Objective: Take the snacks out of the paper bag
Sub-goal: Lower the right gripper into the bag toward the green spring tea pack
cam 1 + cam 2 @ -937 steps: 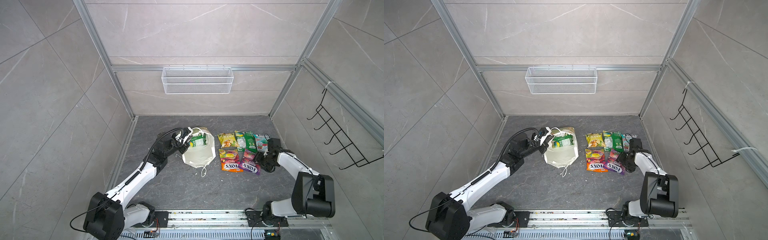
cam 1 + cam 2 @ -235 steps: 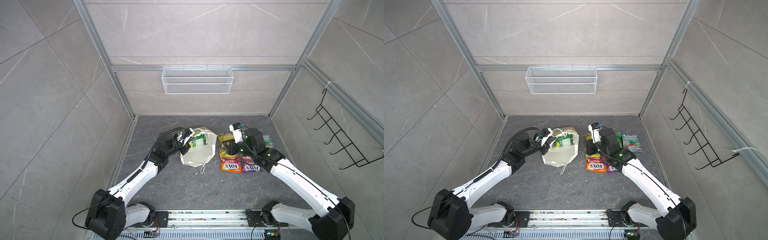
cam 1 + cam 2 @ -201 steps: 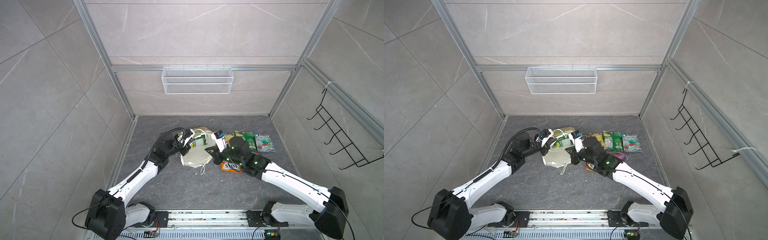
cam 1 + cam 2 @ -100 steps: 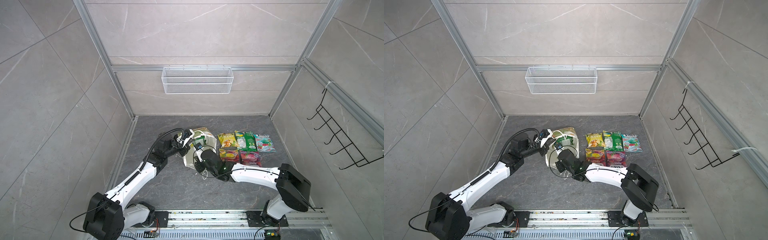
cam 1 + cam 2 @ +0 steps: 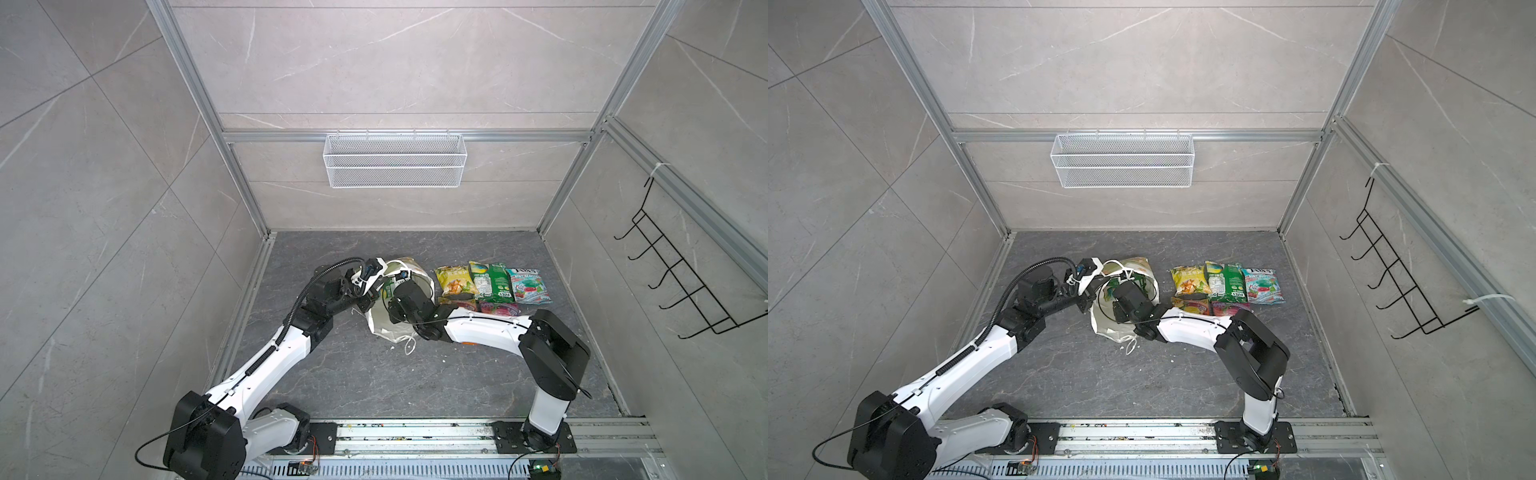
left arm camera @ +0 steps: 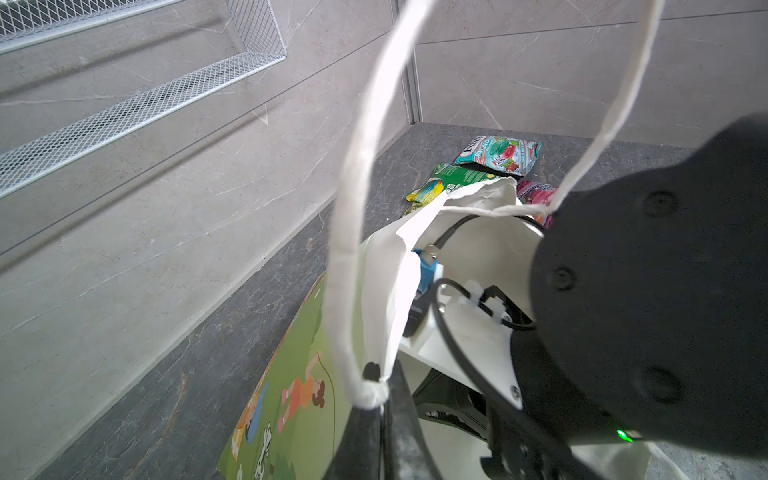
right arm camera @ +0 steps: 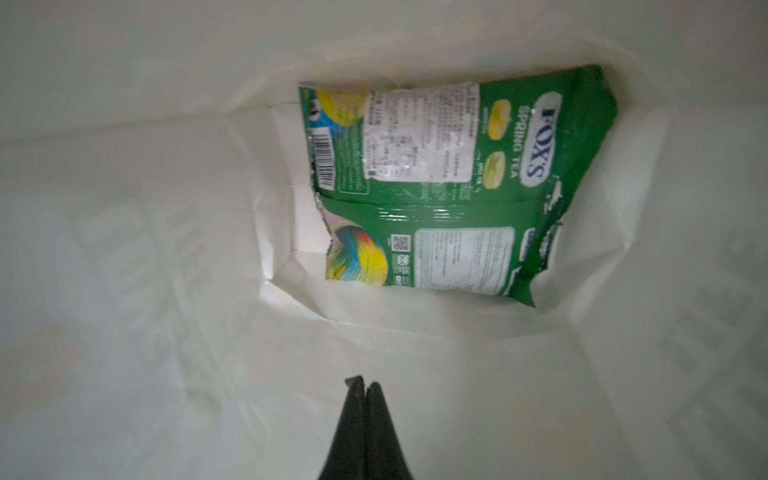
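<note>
Deep in the creased white paper bag [image 5: 388, 328], the right gripper [image 7: 365, 384], clenched and empty, hangs above a glossy green FOX'S packet [image 7: 449, 187] on the bag's floor. The left gripper [image 6: 384, 409] pinches the bag's rim. Other shiny packets [image 5: 490, 282] lie on the grey stone-look worktop [image 5: 374, 374].

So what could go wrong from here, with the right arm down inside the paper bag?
1. The right gripper has its fingers shut, short of the green FOX'S packet. Opening them inside the paper bag could snag its wall.
2. The left gripper pinches only the bag's rim, so a pull might tear it or tip the bag.
3. The cord handle hangs close to the right arm and could catch on withdrawal.
</note>
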{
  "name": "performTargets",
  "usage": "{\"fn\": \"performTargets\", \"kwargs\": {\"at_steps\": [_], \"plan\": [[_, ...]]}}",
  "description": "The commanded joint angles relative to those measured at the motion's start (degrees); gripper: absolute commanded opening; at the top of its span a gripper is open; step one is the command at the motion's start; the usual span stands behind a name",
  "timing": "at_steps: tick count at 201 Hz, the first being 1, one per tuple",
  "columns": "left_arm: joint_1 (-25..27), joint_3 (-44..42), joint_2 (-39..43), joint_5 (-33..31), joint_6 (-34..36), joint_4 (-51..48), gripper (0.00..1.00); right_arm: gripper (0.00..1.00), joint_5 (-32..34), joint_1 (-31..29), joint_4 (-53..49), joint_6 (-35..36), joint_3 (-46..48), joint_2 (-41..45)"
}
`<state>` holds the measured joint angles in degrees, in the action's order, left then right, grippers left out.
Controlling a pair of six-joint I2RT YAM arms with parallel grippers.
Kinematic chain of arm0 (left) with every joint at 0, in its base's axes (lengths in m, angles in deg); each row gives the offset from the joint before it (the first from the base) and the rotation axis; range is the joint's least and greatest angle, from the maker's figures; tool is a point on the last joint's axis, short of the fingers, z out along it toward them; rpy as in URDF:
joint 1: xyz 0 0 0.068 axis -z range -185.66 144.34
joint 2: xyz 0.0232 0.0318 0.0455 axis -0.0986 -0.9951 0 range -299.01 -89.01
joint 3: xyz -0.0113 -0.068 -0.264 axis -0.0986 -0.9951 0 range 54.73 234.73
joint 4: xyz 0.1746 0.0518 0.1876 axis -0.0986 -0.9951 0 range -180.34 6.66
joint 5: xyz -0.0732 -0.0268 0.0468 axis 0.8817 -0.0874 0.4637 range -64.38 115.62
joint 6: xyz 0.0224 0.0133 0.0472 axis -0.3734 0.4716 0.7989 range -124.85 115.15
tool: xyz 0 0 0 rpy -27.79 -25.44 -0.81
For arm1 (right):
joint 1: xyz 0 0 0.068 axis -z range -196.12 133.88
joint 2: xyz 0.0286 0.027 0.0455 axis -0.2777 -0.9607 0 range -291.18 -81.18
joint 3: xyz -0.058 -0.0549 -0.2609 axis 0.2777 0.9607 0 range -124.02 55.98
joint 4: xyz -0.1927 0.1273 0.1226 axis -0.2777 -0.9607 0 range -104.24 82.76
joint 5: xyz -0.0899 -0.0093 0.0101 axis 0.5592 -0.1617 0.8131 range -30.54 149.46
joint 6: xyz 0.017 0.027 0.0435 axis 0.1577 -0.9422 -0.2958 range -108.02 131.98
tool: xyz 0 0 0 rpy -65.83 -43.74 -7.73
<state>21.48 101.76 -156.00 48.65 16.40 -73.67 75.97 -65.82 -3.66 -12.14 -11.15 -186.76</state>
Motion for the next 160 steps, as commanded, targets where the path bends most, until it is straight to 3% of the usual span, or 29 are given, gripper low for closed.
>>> {"fn": "performTargets", "kwargs": {"at_steps": [1, 31, 42, 65, 95, 132, 160], "plan": [[0.28, 1.21, 1.44, 2.36, -0.25, 1.30, 0.00, 0.04, 0.14, 1.62, -3.46, -5.79, -3.09, -3.35], [0.46, 1.42, 0.96, 3.47, -0.78, 1.69, 0.00, 0.09, -0.60, 3.84, -4.67, -10.00, -5.77, -6.79], [0.53, 1.53, 0.81, 3.86, -0.90, 1.78, 0.00, 0.25, -1.86, 4.83, -4.01, -11.14, -6.26, -7.72], [0.53, 1.71, 0.39, 4.24, -0.94, 1.91, 0.00, 0.38, -3.07, 5.58, -2.73, -11.02, -8.03, -10.02], [0.58, 1.76, -0.47, 5.20, -1.78, 2.96, 0.00, 0.68, -4.11, 5.79, -0.11, -10.04, -10.76, -12.90], [1.08, 2.28, -1.41, 5.96, -2.45, 3.38, 0.00, 0.84, -3.66, 5.73, -2.11, -12.83, -16.03, -17.20], [1.31, 2.38, -2.06, 6.26, -2.53, 3.74, 0.00, 0.91, -0.85, 5.79, -5.49, -19.99, -19.84, -20.10]]}}
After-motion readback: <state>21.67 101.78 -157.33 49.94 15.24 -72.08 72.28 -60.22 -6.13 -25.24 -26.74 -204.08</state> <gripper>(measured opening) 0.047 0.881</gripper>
